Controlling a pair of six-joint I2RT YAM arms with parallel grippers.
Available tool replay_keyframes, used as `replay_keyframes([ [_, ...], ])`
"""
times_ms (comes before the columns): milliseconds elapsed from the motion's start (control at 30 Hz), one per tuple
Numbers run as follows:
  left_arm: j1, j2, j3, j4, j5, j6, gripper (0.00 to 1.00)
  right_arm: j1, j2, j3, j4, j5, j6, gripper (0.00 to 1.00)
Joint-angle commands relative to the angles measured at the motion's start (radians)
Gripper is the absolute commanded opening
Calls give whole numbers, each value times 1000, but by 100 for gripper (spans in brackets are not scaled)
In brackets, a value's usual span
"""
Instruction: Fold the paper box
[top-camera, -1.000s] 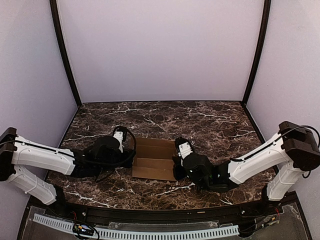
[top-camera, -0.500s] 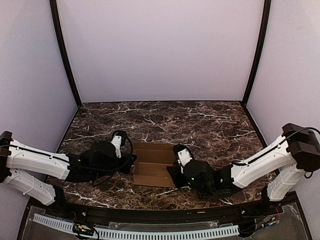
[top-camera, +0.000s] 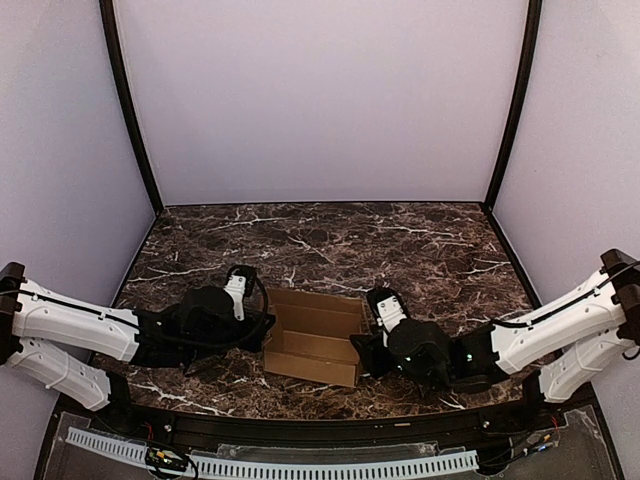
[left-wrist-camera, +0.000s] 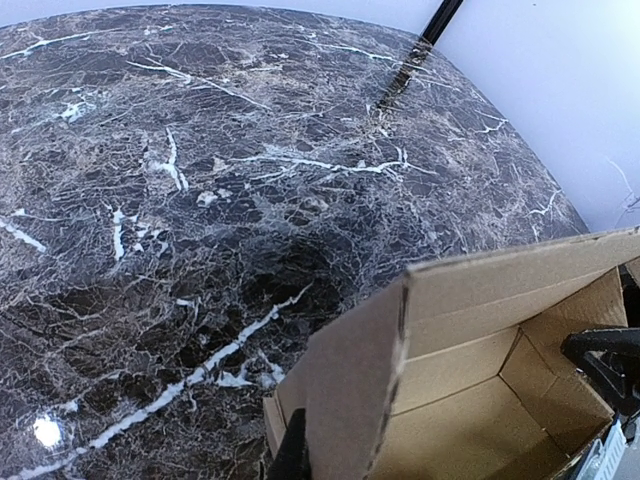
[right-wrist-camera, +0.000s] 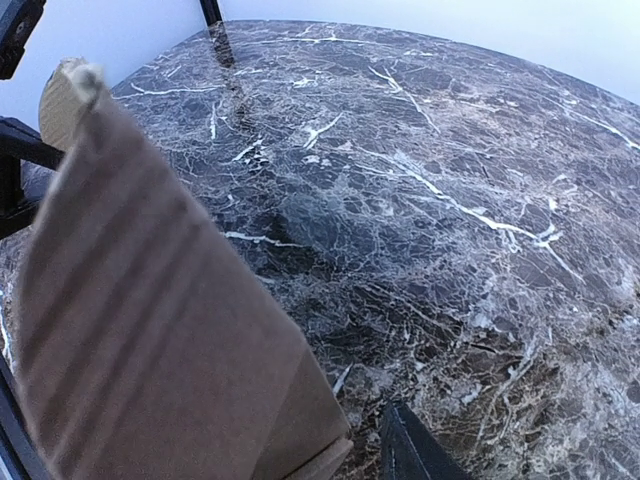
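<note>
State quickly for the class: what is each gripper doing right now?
Left gripper: closed, pinching the paper box by its left wall.
Right gripper: open at the box's right wall, not gripping it.

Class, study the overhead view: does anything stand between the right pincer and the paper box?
Nothing visible does. The right pincer sits close beside the right wall of the paper box, with no other object between them.

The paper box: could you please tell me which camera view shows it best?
The top external view: nearly all of the paper box shows, open-topped. The left wrist view shows one corner and its inside; the right wrist view only a blurred outer wall.
</note>
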Motion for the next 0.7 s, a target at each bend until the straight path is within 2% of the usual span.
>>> replay_keyframes([
  [0,-7,-15,-18,-60,-29,-4,1,21,-61,-43,-90,36,62,47],
  [267,-11,-18,-16,-80,-74,-11,1,68,-159,-86,-101,41,23,50],
  [500,-27,-8,-2,-92,-106,-15,1,75,-266,-95,-67,-102,-100,54],
  [667,-35,-5,6,-95,-130,-16,1,75,-334,-84,-82,-130,-161,55],
])
